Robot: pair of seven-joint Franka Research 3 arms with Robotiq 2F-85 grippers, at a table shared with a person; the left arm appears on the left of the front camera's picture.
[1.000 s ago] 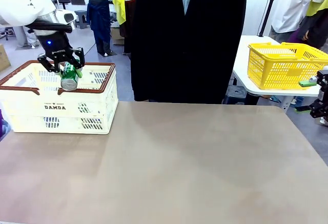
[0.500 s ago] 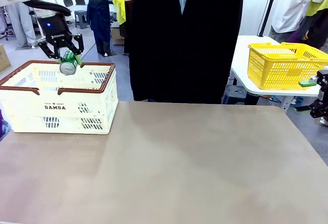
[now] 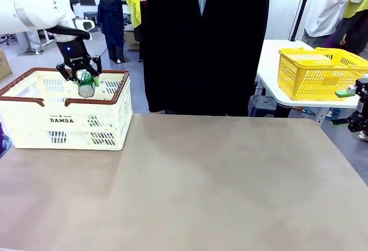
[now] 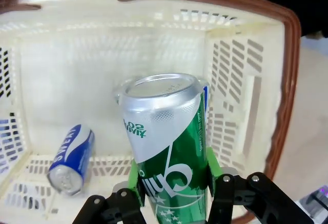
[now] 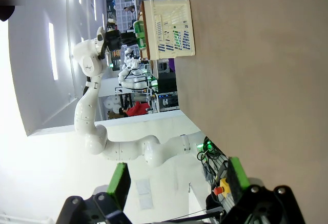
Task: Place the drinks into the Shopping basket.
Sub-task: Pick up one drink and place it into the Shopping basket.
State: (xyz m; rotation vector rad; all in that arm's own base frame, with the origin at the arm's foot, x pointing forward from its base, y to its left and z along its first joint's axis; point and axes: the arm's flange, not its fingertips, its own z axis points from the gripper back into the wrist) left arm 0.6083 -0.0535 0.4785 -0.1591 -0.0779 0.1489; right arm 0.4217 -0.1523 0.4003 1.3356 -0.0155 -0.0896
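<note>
Front view: left tool clamped on the green can, which hangs above the open top of the Shopping basket at the tabletop's far left corner. The can's long axis runs steeply downward, its silver end lowest and level with the near brown rim, on the basket's right half. The right tool sits at the picture's right edge, well apart from the basket, too little of it visible here to tell how its fingers stand; a yellow mesh basket stands on a separate table behind it. Left wrist view: the green can is pinned between the left tool's green pads, silver end tilted toward the camera, its face in view. The basket floor lies straight ahead beyond the can; the right-hand slotted wall is near. The blue can lies on its side on the floor, off to the left and apart from the green can. Judgement: release point is already inside the rim line, so the left arm is the acting arm. Right wrist view: right tool with fingers spread wide, nothing between them, the Shopping basket far off across the tabletop.
</note>
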